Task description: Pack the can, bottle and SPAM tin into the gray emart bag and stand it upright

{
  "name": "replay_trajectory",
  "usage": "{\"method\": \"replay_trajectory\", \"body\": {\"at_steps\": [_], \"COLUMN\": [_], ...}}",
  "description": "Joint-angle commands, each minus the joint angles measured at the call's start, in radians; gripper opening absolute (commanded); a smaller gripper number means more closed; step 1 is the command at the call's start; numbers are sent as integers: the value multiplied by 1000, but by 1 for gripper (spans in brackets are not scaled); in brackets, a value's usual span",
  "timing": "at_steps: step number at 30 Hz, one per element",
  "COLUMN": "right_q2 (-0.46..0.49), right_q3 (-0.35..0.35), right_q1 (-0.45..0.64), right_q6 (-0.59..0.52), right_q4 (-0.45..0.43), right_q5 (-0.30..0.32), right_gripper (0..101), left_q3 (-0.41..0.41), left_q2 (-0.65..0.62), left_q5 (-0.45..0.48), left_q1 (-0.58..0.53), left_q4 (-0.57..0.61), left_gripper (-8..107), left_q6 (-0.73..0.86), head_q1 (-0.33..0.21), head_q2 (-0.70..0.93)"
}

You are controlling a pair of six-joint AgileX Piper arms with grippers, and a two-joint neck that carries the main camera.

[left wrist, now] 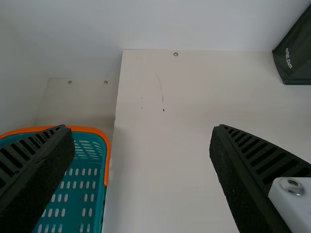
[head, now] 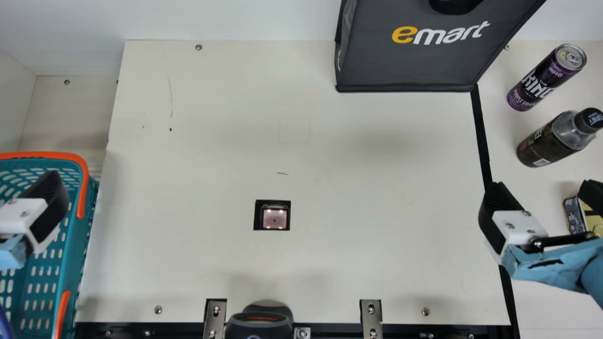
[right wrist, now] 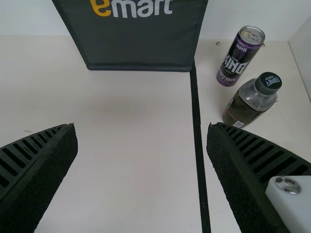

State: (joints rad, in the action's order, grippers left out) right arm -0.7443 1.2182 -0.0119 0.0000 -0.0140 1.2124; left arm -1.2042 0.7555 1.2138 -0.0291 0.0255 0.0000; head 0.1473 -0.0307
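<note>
The gray emart bag (head: 405, 61) stands at the back of the table (head: 212, 263), right of center. The main view cuts off its top and part of its black handle (head: 454, 6); its inside is hidden. In the left wrist view, part of the bag's printed side shows at the edge.

To the bag's right, outside it, the purple can (head: 546, 77) stands upright in full sight. Nearer the robot stands the bottle (head: 549, 141), dark-capped, its cap slightly clipped by the main view's edge. Nearer still is the SPAM tin (head: 575, 214), partly covered by a finger of the right gripper (head: 544, 189) and cut off by the edge. How far the gripper is above the tin is hard to tell.

The right gripper is open, its black ribbed fingers spread wide with nothing between them. The left gripper (head: 28, 216) is also open and empty; the main view crops it, but the left wrist view shows both fingers well apart. It is over the teal basket (head: 80, 245) with orange handles, which runs out of the picture and is partly blocked from sight.

A dark device (head: 259, 325) is cut off at the near edge.
</note>
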Motion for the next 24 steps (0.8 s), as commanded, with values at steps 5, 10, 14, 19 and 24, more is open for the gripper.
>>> {"method": "replay_trajectory", "body": {"at_steps": [5,10,14,19,24], "right_q2": [0,0,0,0,0], "right_q3": [0,0,0,0,0], "right_q1": [0,0,0,0,0], "right_q6": [0,0,0,0,0], "right_q4": [0,0,0,0,0], "right_q5": [0,0,0,0,0], "right_gripper": [95,95,95,95,95], "left_q3": [0,0,0,0,0], "left_q2": [0,0,0,0,0], "left_q5": [0,0,0,0,0], "left_q1": [0,0,0,0,0], "left_q4": [0,0,0,0,0], "left_gripper": [90,90,90,90,90], "left_q6": [0,0,0,0,0], "head_q1": [-143,-260,-322,-322,-322], "head_q2": [-131,-247,-318,-318,-318]}}
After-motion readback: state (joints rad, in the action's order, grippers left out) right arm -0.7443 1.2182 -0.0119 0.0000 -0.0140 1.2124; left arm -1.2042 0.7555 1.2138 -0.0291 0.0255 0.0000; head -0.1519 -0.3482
